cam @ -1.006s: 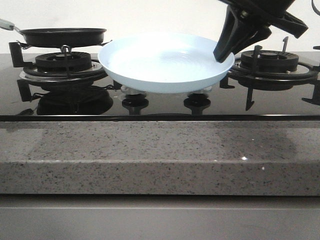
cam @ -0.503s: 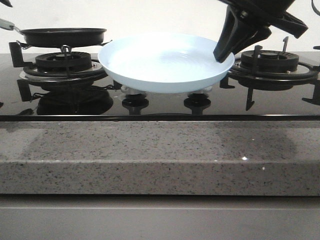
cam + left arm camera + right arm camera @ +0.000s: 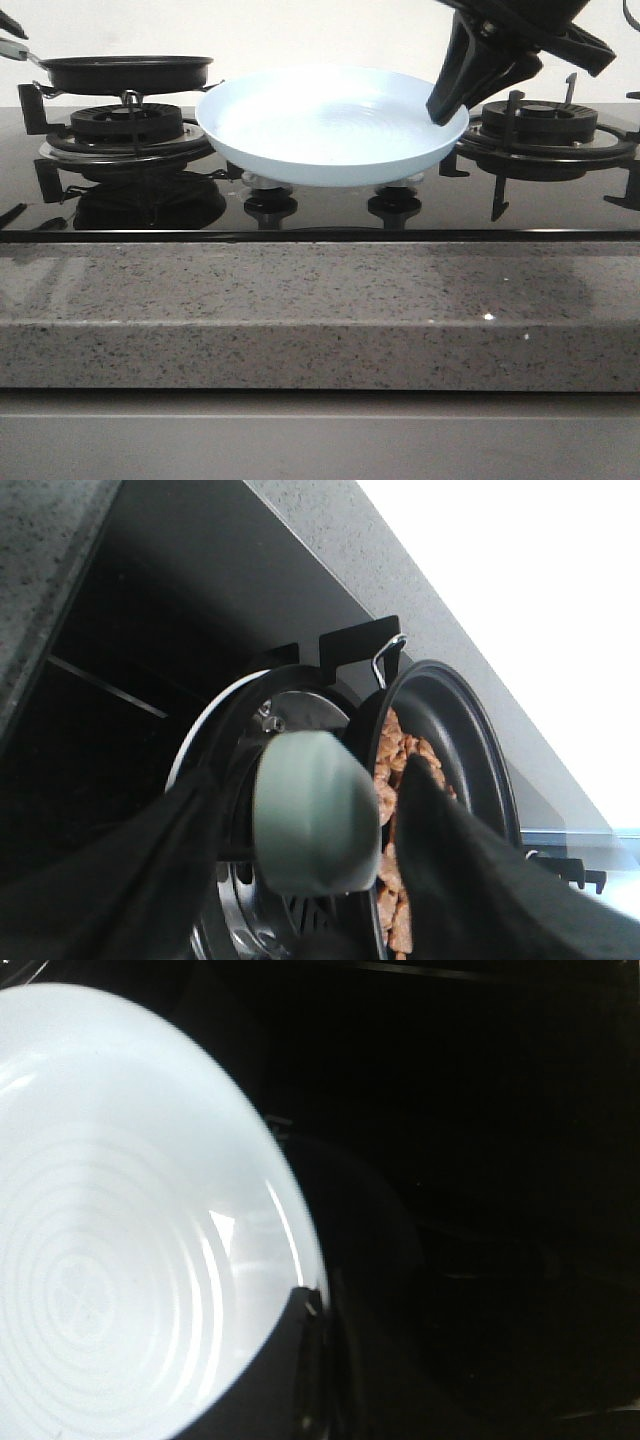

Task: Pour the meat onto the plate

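The pale blue plate (image 3: 330, 125) hangs over the middle of the stove, empty. My right gripper (image 3: 445, 110) is shut on its right rim; in the right wrist view the gripper (image 3: 312, 1305) pinches the plate's (image 3: 120, 1210) edge. The black frying pan (image 3: 125, 72) sits on the left burner with the light-brown meat (image 3: 395, 770) piled inside. My left gripper (image 3: 10, 25) is at the far left, open, its fingers on either side of the pan's grey-green handle end (image 3: 310, 815), with a gap still showing on one side.
The left burner grate (image 3: 125, 125) holds the pan; the right burner grate (image 3: 545, 120) stands behind my right arm. Two stove knobs (image 3: 270, 200) sit under the plate. The speckled granite counter edge (image 3: 320, 300) runs along the front.
My left gripper has come down into the front view's top-left corner, toward the pan handle. The plate and my right gripper have not moved.
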